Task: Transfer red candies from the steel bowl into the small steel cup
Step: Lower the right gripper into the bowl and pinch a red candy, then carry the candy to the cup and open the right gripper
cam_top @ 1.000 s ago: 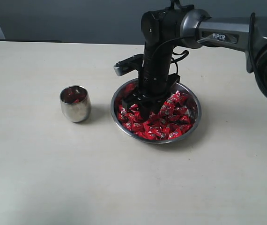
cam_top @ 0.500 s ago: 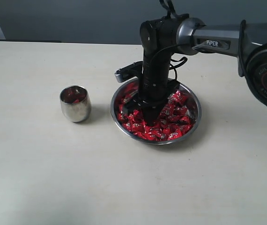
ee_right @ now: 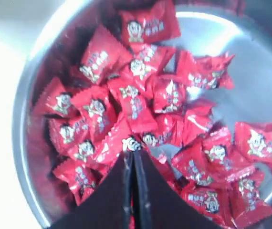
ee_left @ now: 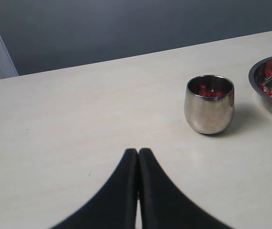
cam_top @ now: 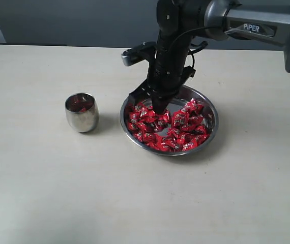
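Your right jaws are pressed together into one thin seam. In the right wrist view their tips meet the wrapper of one of the red candies [ee_right: 136, 107]; you cannot tell whether that wrapper is pinched or only touched. That view shows the printed faces on the wrappers and a bare patch of the steel bowl [ee_right: 27, 119], which the candies leave uncovered on one side.

The exterior view gives what the wrist cannot. The right arm [cam_top: 171, 56] stands almost upright over the rear left part of the bowl. The small steel cup [cam_top: 81, 118] sits well apart to the bowl's left, upright on the worktop [cam_top: 58, 193].

Only the left wrist view shows your left jaws: closed tip to tip, holding nothing, above bare worktop and short of the cup. It also looks into the cup's mouth, where some red shows at the bottom, and it catches the bowl's edge just beyond.

The worktop is pale cream and matte, and a grey-blue wall [ee_left: 126, 28] runs behind it.
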Controlling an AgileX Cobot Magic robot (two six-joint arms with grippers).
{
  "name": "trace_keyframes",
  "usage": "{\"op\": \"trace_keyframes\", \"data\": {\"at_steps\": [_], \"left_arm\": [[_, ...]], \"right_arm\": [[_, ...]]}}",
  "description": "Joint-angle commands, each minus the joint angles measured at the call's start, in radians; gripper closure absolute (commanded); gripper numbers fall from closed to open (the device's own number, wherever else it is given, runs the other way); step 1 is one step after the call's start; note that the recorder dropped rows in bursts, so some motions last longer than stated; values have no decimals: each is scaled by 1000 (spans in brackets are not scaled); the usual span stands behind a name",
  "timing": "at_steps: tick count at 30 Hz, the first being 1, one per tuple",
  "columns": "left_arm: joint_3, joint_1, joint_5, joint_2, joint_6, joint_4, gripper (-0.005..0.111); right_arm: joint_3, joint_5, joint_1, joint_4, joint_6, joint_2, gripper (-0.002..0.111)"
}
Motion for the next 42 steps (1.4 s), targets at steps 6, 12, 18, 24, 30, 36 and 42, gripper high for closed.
{"op": "trace_keyframes", "data": {"at_steps": [6, 12, 18, 24, 30, 36, 42], "left_arm": [[-1, -10, -7, -4, -6, 0, 106], [-1, -10, -7, -4, -6, 0, 106], [-1, -10, -7, -4, -6, 0, 106], [-1, -10, -7, -4, -6, 0, 106], [-1, -10, -7, -4, -6, 0, 106], [-1, -10, -7, -4, -6, 0, 106], [-1, -10, -7, -4, -6, 0, 106]], "right_arm": [[-3, -198, 36, 85, -10, -58, 108], [-3, -318, 86, 269, -172, -47, 108], [-3, -426, 143, 293, -202, -36, 108], [-3, -433, 161, 310, -209, 1, 108], [-3, -466, 161, 322, -214, 15, 108], [-3, -477, 161, 359, -263, 15, 108], [-3, -477, 161, 358, -267, 15, 92]]}}
